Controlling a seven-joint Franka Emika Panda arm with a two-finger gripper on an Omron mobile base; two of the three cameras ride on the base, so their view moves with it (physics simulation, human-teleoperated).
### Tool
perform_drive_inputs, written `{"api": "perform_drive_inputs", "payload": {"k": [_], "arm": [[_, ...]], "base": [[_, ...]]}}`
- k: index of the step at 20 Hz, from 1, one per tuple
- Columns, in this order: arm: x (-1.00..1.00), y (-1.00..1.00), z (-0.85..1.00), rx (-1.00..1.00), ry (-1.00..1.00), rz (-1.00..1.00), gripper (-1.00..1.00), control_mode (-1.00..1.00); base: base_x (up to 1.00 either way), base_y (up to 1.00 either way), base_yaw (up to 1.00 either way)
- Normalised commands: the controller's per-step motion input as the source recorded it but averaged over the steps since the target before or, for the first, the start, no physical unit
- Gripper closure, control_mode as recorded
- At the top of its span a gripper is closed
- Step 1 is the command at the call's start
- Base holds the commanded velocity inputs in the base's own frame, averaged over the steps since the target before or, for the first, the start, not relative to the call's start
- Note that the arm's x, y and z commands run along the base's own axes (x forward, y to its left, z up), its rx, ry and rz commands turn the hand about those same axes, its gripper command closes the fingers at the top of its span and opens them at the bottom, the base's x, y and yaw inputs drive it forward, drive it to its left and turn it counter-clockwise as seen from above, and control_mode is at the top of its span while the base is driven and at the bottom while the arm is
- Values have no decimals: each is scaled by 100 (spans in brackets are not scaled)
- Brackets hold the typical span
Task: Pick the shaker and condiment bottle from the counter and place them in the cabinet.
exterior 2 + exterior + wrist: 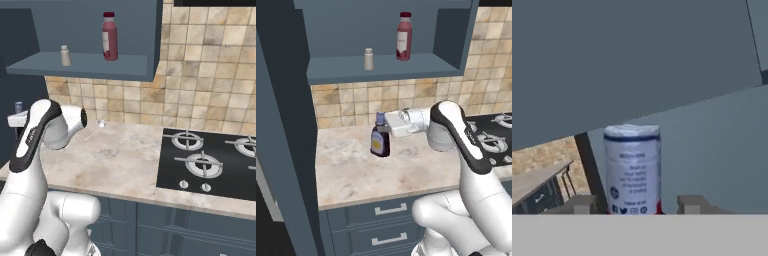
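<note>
glossy white arm (466, 200), dark joints

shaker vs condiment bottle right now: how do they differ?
Place: the shaker stands on the cabinet shelf; the condiment bottle is at counter level, between the gripper fingers.
Look: the shaker is pale grey with a rounded cap; the condiment bottle is dark brown with a yellow label.
Size: the shaker is shorter.
Both are upright.
</note>
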Motion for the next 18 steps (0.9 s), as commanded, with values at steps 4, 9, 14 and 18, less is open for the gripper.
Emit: {"api": "perform_drive_inputs", "payload": {"k": [4, 9, 14, 18], "arm": [[-6, -3, 97, 0, -6, -14, 100, -100], [-3, -9, 89, 0, -6, -19, 100, -100], [-2, -14, 77, 0, -2, -22, 100, -100], [1, -17, 38, -1, 0, -21, 100, -100]], "base": [[0, 0, 0], [0, 0, 0], [0, 0, 0], [0, 0, 0]]}}
